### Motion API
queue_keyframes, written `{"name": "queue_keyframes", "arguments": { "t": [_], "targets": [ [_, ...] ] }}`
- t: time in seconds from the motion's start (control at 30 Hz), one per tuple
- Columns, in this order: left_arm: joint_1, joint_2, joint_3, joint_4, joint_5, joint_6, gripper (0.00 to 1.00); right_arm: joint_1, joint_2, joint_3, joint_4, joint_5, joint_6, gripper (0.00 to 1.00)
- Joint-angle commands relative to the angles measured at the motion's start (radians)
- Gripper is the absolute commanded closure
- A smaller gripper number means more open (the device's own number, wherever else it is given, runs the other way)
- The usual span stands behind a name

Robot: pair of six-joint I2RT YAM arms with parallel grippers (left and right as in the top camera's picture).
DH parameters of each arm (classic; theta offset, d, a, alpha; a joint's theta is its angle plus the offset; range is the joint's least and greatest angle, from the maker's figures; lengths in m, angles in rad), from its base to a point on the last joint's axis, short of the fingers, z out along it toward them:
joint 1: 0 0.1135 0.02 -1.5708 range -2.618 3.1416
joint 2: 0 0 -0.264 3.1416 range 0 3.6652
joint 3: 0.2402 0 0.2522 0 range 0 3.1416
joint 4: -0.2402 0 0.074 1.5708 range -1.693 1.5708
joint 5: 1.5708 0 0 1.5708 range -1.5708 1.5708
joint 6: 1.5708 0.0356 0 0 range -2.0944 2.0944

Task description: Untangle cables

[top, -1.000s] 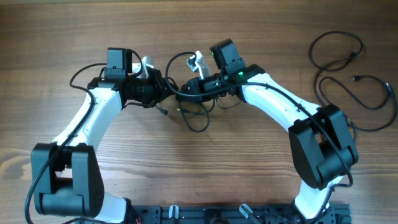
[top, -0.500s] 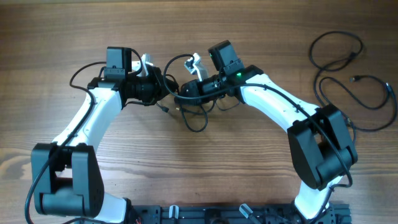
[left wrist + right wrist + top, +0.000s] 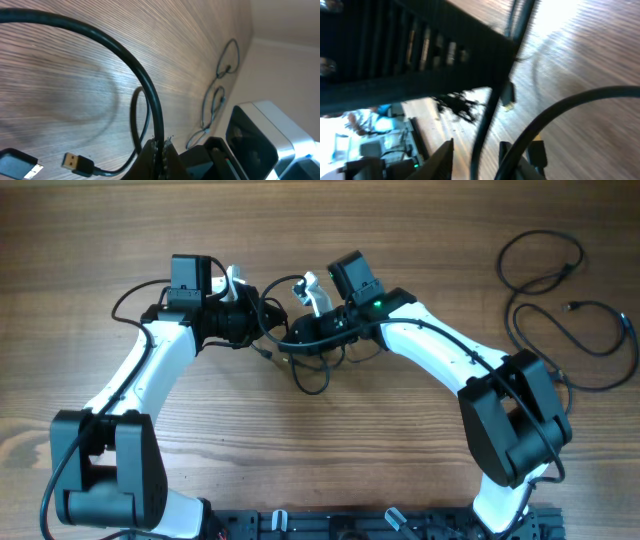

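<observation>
The cables [image 3: 303,358] sit bunched in a small knot at the middle of the table [image 3: 120,220], strung between the two arms, while the loose cords [image 3: 560,320] lie in open loops well off to the right. The left gripper [image 3: 159,146] is pressed together on one strand, likely anchoring it so the knot can be drawn apart; a USB plug [image 3: 77,161] dangles near it. The right gripper [image 3: 476,146] stands partly spread, a cord running between its fingers, seemingly unclamped
</observation>
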Motion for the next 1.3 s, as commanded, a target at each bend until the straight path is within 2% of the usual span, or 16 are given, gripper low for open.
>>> {"name": "queue_keyframes", "arguments": {
  "t": [0.0, 0.2, 0.23, 0.3, 0.33, 0.37, 0.5, 0.6, 0.8, 0.97, 1.27],
  "targets": [
    [-0.005, 0.011, 0.011, -0.022, -0.132, -0.013, 0.92, 0.003, 0.01, 0.003, -0.008, 0.113, -0.018, 0.61],
    [-0.005, 0.011, 0.011, -0.042, -0.171, -0.013, 0.81, 0.003, 0.01, 0.003, -0.008, 0.13, -0.017, 0.62],
    [-0.005, 0.011, 0.011, -0.043, -0.186, -0.013, 0.75, 0.003, 0.01, 0.003, -0.008, 0.138, -0.016, 0.62],
    [-0.005, 0.011, 0.011, -0.047, -0.217, -0.013, 0.53, 0.003, 0.011, 0.003, -0.011, 0.162, -0.011, 0.62],
    [-0.005, 0.011, 0.011, -0.056, -0.24, -0.013, 0.35, 0.003, 0.011, 0.002, -0.013, 0.175, -0.008, 0.62],
    [-0.005, 0.012, 0.011, -0.063, -0.256, -0.013, 0.25, 0.003, 0.011, 0.002, -0.017, 0.191, -0.001, 0.61],
    [-0.005, 0.012, 0.011, -0.105, -0.357, -0.008, 0.1, 0.003, 0.011, 0.002, -0.034, 0.23, 0.011, 0.59],
    [-0.005, 0.012, 0.011, -0.122, -0.444, 0.045, 0.0, 0.003, 0.011, 0.002, -0.034, 0.23, 0.012, 0.57],
    [-0.005, 0.012, 0.011, -0.116, -0.59, 0.063, 0.0, 0.003, 0.011, 0.002, -0.034, 0.23, 0.012, 0.45],
    [-0.005, 0.014, 0.011, 0.0, -0.601, 0.063, 0.03, 0.003, 0.011, 0.002, -0.034, 0.23, 0.013, 0.36],
    [-0.005, 0.098, 0.011, 0.031, -0.62, 0.063, 0.36, 0.003, 0.011, 0.002, -0.038, 0.231, 0.012, 0.29]
  ]
}}
